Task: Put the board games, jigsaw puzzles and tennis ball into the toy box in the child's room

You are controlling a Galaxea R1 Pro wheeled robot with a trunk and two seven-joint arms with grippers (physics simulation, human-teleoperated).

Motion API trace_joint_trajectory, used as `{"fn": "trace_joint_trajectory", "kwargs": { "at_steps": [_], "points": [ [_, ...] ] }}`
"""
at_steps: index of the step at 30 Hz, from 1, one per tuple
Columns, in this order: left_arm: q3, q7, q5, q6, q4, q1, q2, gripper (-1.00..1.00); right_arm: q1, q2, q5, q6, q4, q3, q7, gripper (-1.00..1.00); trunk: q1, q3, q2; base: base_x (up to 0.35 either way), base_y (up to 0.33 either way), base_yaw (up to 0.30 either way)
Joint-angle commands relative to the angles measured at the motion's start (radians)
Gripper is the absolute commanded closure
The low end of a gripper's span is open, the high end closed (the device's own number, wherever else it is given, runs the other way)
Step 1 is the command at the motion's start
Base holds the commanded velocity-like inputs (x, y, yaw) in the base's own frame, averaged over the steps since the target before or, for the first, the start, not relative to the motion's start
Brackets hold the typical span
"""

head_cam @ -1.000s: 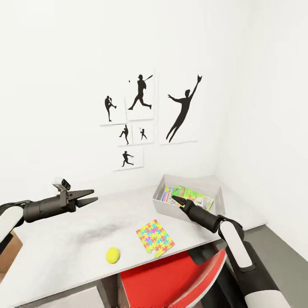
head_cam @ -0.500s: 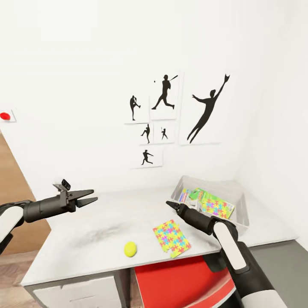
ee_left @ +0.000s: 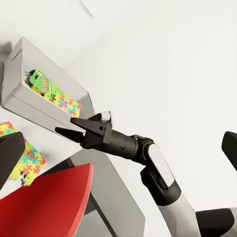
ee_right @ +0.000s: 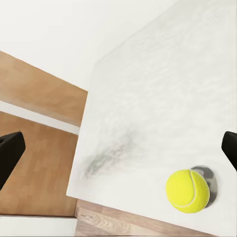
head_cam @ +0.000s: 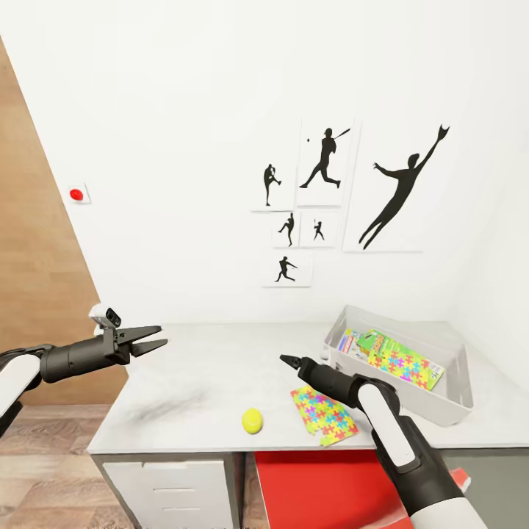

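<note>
Right gripper [head_cam: 288,361] fingers apart, empty, above table [head_cam: 206,367]; tennis ball [head_cam: 252,421] just below-left of it, puzzle [head_cam: 324,416] beside its forearm; toy box [head_cam: 455,404] holding games beyond; left gripper [head_cam: 156,337] open, empty, well apart

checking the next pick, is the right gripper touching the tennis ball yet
Apart. The right wrist view shows the tennis ball resting alone on the table, bare tabletop between it and both fingertips. The head view also puts the right gripper above and beside it.
</note>
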Motion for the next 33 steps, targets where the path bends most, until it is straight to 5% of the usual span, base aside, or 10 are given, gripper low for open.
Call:
{"fn": "trace_joint_trajectory", "kwargs": {
  "at_steps": [1, 18, 20, 27, 33],
  "points": [
    [-0.002, -0.004, 0.000, 0.003, 0.001, -0.002, 0.001, -1.00, -0.001, -0.001, -0.001, 0.003, 0.000, 0.001, -0.002, -1.00, 0.001, -0.002, -0.002, -0.005, 0.000, 0.292],
    [0.000, -0.004, 0.000, 0.003, 0.028, -0.002, 0.002, -1.00, 0.000, -0.001, 0.015, 0.001, -0.004, -0.001, -0.040, -1.00, 0.001, -0.003, -0.002, -0.001, 0.000, 0.109],
    [0.000, -0.004, -0.001, 0.003, 0.028, -0.002, 0.002, -1.00, 0.000, -0.001, 0.022, 0.001, 0.000, -0.001, -0.094, -1.00, 0.001, -0.003, -0.002, 0.000, 0.000, 0.002],
    [0.000, -0.004, -0.002, 0.003, 0.029, -0.002, 0.002, -1.00, -0.001, 0.027, 0.028, 0.004, -0.008, 0.000, -0.516, -1.00, 0.001, -0.003, -0.002, 0.000, 0.000, 0.000],
    [0.000, -0.004, -0.002, 0.003, 0.029, -0.002, 0.001, -1.00, -0.007, 0.065, 0.029, 0.011, -0.009, 0.003, -0.689, -1.00, 0.001, -0.003, -0.002, 0.000, -0.001, 0.000]
  ]
}}
